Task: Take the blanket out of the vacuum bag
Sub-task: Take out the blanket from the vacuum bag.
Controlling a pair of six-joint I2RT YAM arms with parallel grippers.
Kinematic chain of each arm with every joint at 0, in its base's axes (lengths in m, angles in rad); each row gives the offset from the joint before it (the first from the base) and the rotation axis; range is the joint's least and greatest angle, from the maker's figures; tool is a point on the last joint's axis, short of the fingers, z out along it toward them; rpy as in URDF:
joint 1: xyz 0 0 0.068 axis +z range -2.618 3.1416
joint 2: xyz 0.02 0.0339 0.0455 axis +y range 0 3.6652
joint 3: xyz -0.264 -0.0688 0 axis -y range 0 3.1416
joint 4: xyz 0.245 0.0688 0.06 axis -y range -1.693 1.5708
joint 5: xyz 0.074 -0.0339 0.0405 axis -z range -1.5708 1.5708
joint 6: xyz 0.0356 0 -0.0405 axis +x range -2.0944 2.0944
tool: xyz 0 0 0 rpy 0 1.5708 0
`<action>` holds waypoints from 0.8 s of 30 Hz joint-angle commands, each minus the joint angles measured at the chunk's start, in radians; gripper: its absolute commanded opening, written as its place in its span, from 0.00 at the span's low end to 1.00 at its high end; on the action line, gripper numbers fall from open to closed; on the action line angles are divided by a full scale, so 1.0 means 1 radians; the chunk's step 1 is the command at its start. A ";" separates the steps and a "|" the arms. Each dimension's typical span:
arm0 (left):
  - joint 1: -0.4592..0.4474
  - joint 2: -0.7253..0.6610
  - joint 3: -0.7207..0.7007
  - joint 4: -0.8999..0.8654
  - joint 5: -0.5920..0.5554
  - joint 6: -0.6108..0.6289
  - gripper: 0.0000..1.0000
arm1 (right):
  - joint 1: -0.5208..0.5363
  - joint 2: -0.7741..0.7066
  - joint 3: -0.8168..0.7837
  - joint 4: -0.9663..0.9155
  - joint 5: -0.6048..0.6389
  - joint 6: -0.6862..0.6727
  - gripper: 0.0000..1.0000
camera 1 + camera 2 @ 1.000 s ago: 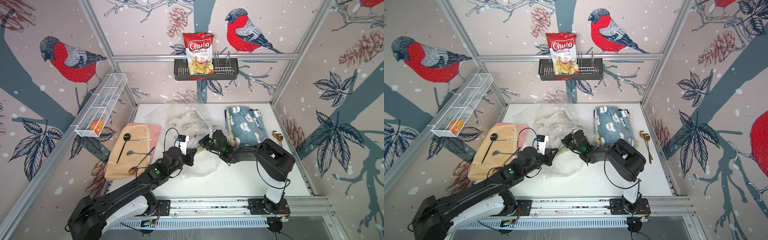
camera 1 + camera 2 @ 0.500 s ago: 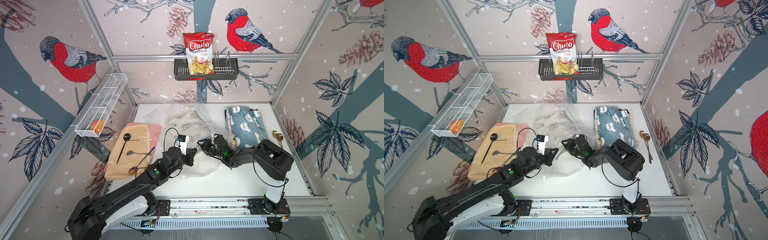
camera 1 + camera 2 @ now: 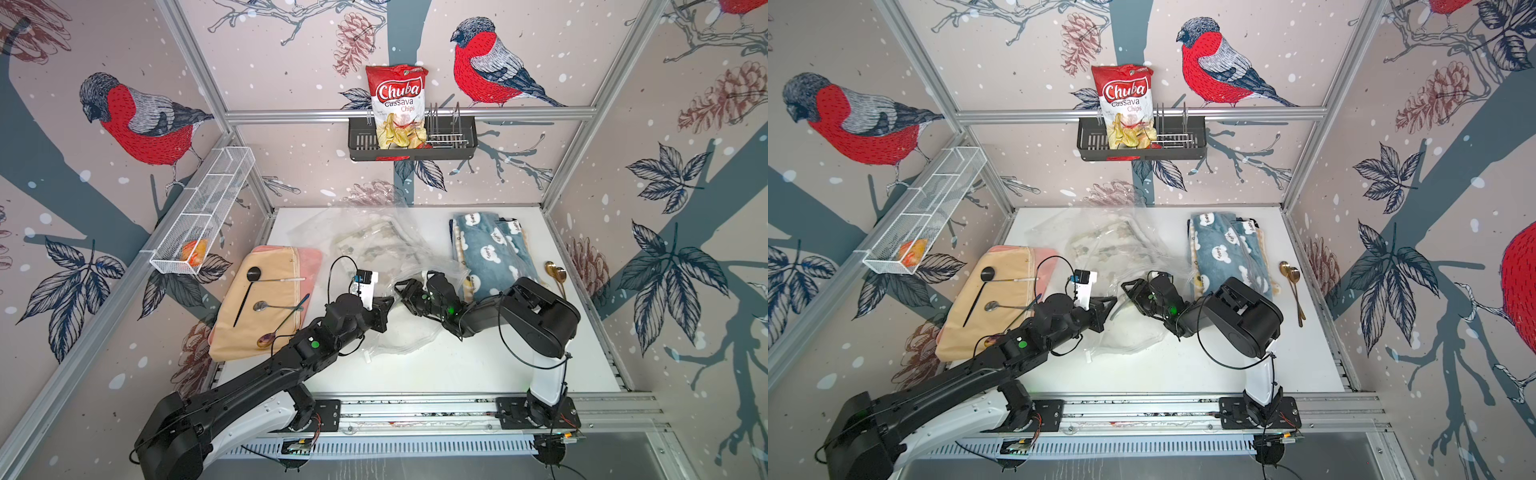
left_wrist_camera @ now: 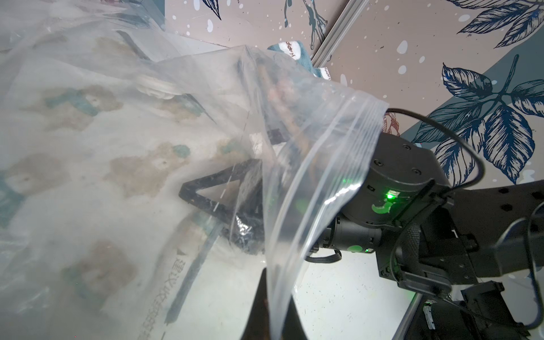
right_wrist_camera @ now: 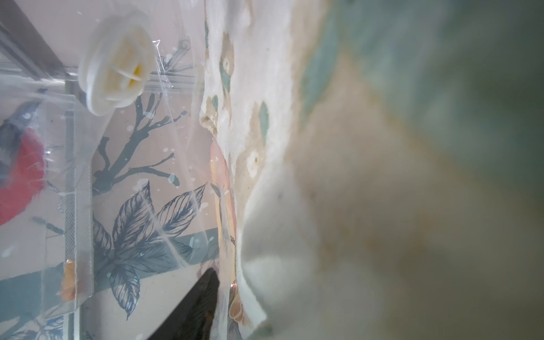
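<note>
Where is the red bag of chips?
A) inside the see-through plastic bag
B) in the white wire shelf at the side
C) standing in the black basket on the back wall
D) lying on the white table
C: in both top views the red bag of chips stands upright in the black basket hung on the back wall, above the white table.
</note>
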 commanded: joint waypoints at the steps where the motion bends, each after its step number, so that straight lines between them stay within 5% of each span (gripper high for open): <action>1: 0.001 0.005 0.002 0.037 0.016 0.004 0.02 | -0.010 0.027 0.024 -0.018 -0.005 0.002 0.64; 4: 0.000 0.004 -0.001 0.035 0.014 0.004 0.02 | -0.019 0.038 0.049 -0.011 -0.012 -0.007 0.57; 10: 0.000 0.002 -0.001 0.033 0.015 0.005 0.00 | -0.008 -0.007 0.120 -0.078 -0.011 -0.070 0.23; 17: 0.000 0.007 0.000 0.037 0.016 0.005 0.00 | -0.007 -0.028 0.145 -0.100 -0.010 -0.088 0.08; 20: 0.001 0.003 -0.002 0.035 0.014 0.005 0.00 | -0.009 -0.035 0.127 -0.093 -0.008 -0.081 0.10; 24: 0.000 0.004 -0.001 0.036 0.015 0.005 0.00 | -0.005 -0.039 0.057 -0.042 -0.010 -0.042 0.42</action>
